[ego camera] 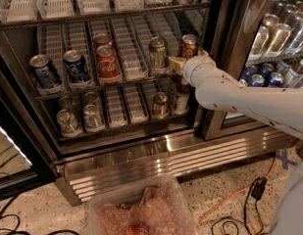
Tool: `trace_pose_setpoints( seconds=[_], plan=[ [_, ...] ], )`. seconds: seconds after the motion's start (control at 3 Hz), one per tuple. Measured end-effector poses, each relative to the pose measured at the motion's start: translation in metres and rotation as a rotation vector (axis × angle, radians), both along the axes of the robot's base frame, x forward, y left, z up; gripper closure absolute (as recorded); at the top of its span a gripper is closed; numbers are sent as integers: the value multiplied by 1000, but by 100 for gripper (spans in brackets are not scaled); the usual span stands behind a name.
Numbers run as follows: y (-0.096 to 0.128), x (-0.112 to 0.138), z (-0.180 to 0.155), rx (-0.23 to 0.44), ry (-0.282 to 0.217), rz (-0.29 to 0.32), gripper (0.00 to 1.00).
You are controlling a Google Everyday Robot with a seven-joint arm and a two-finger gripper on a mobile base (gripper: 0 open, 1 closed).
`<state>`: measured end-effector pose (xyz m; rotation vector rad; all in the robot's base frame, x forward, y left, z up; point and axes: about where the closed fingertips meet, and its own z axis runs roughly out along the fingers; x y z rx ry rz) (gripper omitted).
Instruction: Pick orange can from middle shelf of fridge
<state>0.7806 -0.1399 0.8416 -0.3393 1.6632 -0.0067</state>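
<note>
Spotted the cylindrical metal orange can (189,44), coppery brown in body with a silver top rim, upright at the right end of the dark wire middle shelf (134,53), among its white slotted plastic lane dividers. Placed all this inside the large glass-doored drinks fridge (156,163), fronted below by a ribbed stainless steel panel. Noted a green-and-silver can (158,50) just left of the orange one, then a glossy red cola can (107,61) and two blue cans (75,65) further left, each in its own lane. Saw the tan gripper (186,60) at the tip of a smooth, rounded white arm (239,99) entering from the right, right up against the orange can's lower half. Saw it partly spread, not clamped on the can. Noticed on the speckled floor a clear plastic bin (97,214) of crumpled wrap and a thin orange cable (229,199).
</note>
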Motion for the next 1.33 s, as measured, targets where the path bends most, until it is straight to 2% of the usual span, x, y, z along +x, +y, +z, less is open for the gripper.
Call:
trace_pose_setpoints(
  seconds=[0.33,1.0,1.33],
  plan=[
    [-1,1,10,26,-21,3,27],
    [8,13,-3,-8,3,13,28],
    [9,21,0,-26,-11,11,28]
  ],
)
